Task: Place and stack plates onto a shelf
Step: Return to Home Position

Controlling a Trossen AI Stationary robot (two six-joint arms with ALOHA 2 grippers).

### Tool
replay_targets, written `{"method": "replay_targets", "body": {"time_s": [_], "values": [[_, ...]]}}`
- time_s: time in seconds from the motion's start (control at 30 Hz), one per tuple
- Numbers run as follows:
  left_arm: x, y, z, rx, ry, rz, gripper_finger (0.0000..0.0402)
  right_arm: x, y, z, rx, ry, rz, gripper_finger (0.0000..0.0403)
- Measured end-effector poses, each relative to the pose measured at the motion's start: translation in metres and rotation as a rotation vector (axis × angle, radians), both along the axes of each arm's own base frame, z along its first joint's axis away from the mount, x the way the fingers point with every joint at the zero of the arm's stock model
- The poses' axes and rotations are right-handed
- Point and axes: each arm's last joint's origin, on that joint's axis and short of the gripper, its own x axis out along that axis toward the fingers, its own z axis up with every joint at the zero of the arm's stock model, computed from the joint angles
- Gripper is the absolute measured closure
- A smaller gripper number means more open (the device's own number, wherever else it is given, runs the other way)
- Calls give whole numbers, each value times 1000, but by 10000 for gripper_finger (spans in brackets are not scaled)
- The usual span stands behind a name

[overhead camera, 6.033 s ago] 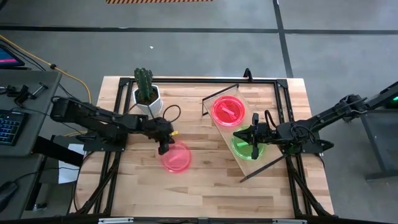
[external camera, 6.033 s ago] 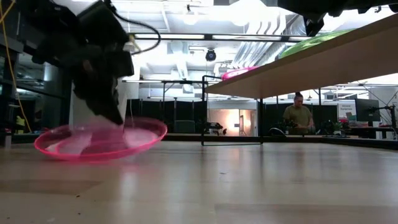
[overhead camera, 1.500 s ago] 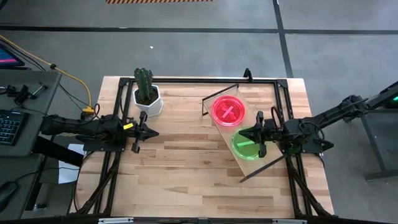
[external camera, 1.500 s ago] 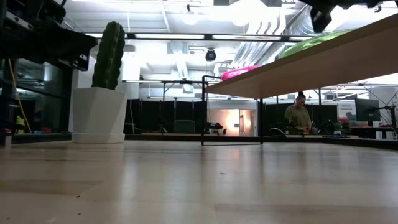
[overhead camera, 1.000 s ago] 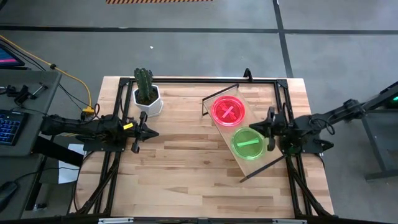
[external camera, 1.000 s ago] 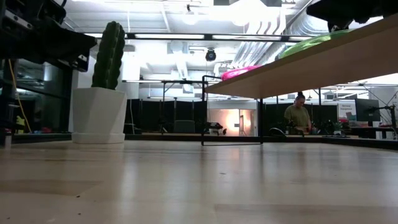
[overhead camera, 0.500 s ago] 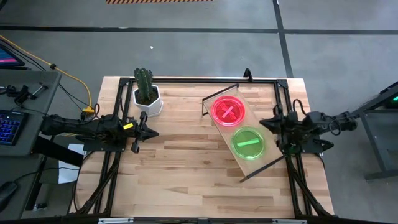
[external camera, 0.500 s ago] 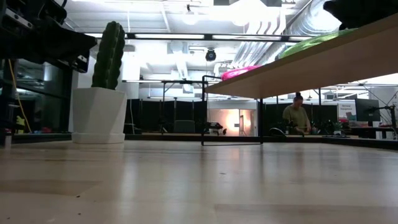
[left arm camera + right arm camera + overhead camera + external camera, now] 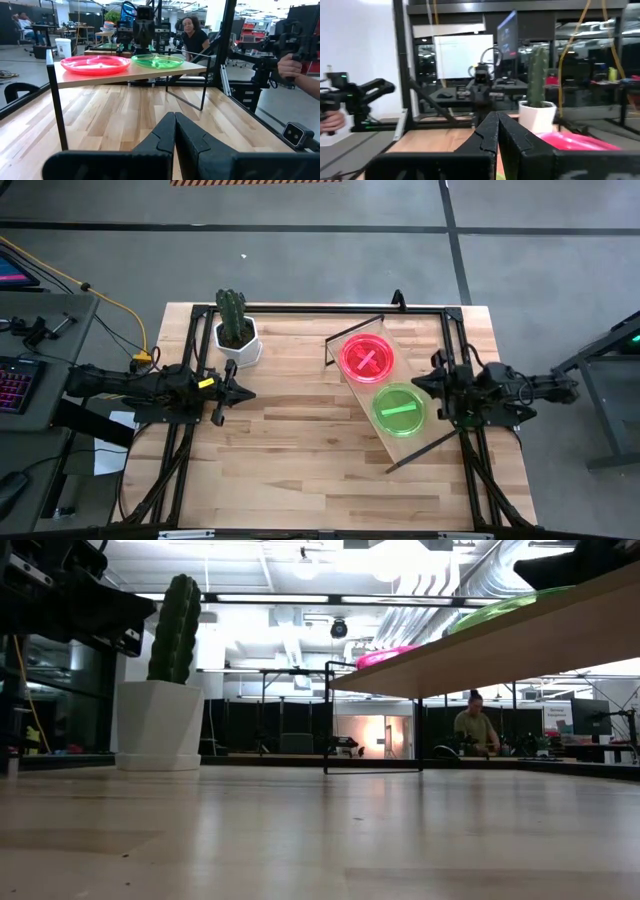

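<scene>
Pink plates point(image 9: 368, 358) and a green plate point(image 9: 400, 409) rest on the shelf point(image 9: 403, 444). The right pincer point(image 9: 430, 386), pressed together and empty, hangs just beside it, and the left pincer point(image 9: 248, 393), likewise pressed together, is well apart. A careless right-arm swing could clip the shelf and jolt plates off.

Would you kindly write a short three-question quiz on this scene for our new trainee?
1. True or false: the pink plates and the green plates all rest on the shelf.
2. Where does the cactus pot stand? A) on the shelf B) on the table, apart from the shelf C) under the shelf
3. Fill in: the left gripper and right gripper, each at its own side of the table, have their fingers ___.
Key: 1 true; 2 B; 3 shut.
</scene>
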Motion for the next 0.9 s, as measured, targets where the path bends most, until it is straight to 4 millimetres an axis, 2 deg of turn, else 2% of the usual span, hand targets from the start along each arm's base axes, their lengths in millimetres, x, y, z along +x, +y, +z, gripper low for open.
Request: {"method": "replay_targets", "body": {"time_s": [0.37, 0.53, 0.63, 0.9], "values": [[0, 0, -1, 1, 15, 0, 402, 2, -6, -11, 3, 117, -34, 403], [0, 0, -3, 2, 30, 0, 402, 3, -5, -13, 8, 101, -33, 403], [0, 0, -3, 2, 30, 0, 402, 7, -4, -24, 2, 69, -19, 403], [0, 0, -3, 1, 30, 0, 401, 6, -3, -22, -19, 51, -12, 403]]}}
